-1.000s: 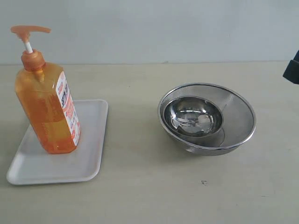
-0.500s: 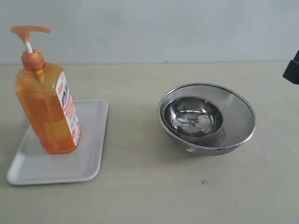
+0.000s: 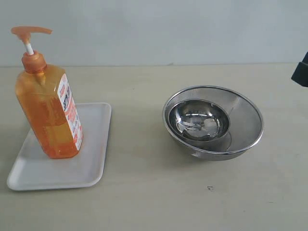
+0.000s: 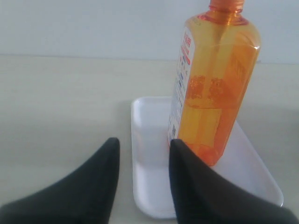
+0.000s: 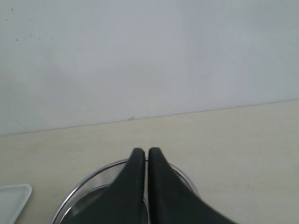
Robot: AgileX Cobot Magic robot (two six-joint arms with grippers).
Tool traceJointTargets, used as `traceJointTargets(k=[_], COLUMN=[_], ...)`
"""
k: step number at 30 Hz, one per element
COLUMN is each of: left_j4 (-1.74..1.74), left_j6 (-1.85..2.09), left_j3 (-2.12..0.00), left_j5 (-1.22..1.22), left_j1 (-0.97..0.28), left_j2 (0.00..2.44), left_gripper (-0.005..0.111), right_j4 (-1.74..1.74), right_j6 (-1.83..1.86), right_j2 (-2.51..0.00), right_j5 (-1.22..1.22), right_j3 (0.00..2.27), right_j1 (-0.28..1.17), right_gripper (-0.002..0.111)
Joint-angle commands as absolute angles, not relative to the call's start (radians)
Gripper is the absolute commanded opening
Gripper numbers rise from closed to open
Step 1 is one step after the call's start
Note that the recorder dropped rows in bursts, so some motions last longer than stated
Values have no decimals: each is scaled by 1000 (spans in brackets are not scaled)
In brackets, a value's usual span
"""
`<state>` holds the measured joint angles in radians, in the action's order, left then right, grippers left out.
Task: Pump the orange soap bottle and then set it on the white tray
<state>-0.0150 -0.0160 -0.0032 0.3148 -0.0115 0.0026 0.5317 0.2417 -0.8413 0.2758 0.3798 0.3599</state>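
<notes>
The bench [image 3: 144, 202] carries two nested steel bowls [image 3: 212, 121] and, well apart from them, the white tray [image 3: 94, 159], on which the orange soap bottle [image 3: 46, 113] stands. Its long axis is upright, its pump head is raised, and its spout and label seem turned toward the bowls. The placing step looks finished, so the next move likely calls only for keeping clear without knocking the bottle. The left gripper [image 4: 143, 144] sits near the tray with its jaws partly open and empty. The right gripper [image 5: 142, 153], above the bowls, has its jaws pressed together on nothing.
</notes>
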Motion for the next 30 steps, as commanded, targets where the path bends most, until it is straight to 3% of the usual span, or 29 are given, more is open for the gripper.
traceJointTargets(k=[1,8,16,30], left_j4=[-9,-9,-9,-9], left_j6=[-16,-16,-16,-16], left_j3=[0,0,0,0], left_j5=[316,314,314,314], left_j1=[-9,-9,-9,-9], left_j2=[0,0,0,0], left_gripper=[33,33,33,33], right_j4=[528,528,539,539], right_j6=[245,354,320,354], right_j2=[-837,-587,-49,0], right_j5=[290,142,189,51], right_j3=[378,326,13,0], right_j1=[359,333,15,-60], right_gripper=[0,0,0,0])
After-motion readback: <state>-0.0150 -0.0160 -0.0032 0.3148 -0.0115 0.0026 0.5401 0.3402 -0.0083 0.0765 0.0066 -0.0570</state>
